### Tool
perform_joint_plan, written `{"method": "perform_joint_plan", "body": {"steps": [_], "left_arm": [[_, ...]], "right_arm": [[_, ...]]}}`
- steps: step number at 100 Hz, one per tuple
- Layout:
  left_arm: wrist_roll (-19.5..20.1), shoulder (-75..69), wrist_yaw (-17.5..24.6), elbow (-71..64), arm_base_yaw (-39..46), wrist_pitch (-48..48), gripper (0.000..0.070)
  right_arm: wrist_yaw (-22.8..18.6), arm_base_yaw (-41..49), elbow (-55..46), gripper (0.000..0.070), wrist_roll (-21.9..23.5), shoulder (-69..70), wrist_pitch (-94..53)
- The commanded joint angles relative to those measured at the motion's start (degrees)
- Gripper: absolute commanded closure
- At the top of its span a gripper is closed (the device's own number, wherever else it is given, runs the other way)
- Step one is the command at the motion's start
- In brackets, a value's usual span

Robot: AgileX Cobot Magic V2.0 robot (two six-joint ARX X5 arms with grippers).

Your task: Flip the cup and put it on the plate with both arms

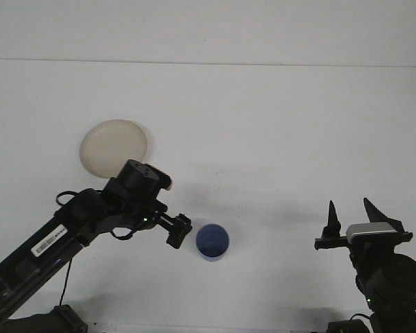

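The beige plate (114, 147) sat up and to the left of the blue cup (213, 241), well apart from it. The left gripper (181, 230) reached in from the left and was just beside the cup; couldn't tell whether its jaws were apart or together. The cup stood on the white table (277, 132), mouth up. The right gripper (351, 215) was well to the right of the cup, jaws spread, pointing up.

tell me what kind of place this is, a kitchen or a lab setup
Most likely a lab or test bench, not a kitchen: a bare white table against a plain wall, two black robot arms mounted at its near edge, and only staged props, a blue cup and a beige plate.
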Motion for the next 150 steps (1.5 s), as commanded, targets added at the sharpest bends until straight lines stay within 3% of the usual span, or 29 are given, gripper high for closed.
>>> {"method": "perform_joint_plan", "body": {"steps": [1, 56, 81, 85, 98, 102, 131, 150], "left_arm": [[-0.3, 2.4, 0.2, 1.6, -2.1, 0.5, 0.0087], [0.5, 18.1, 0.1, 2.7, -6.4, 3.8, 0.0097], [1.4, 21.6, 0.1, 2.7, -6.9, 4.1, 0.0237], [1.7, 22.0, 0.1, 2.7, -7.0, 4.1, 0.0299], [3.0, 22.6, 0.1, 2.7, -7.6, 4.1, 0.0645], [3.2, 22.6, 0.1, 2.7, -7.7, 4.2, 0.0700], [3.7, 22.6, -0.1, 4.8, -8.2, 3.9, 0.0691], [7.3, 22.6, -6.9, 13.6, -5.9, -2.0, 0.0691]], "right_arm": [[0.0, 0.1, 0.3, 0.0212, -0.2, 0.0, 0.6], [0.0, 0.1, 0.3, 0.0212, -0.2, 0.0, 0.6], [0.0, 0.1, 0.3, 0.0212, -0.2, 0.0, 0.6], [0.0, 0.1, 0.3, 0.0212, -0.2, 0.0, 0.6], [0.0, 0.1, 0.3, 0.0212, -0.2, 0.0, 0.6], [0.0, 0.1, 0.3, 0.0212, -0.2, 0.0, 0.6], [0.0, 0.1, 0.3, 0.0212, -0.2, 0.0, 0.6], [0.0, 0.1, 0.3, 0.0212, -0.2, 0.0, 0.6]]}}
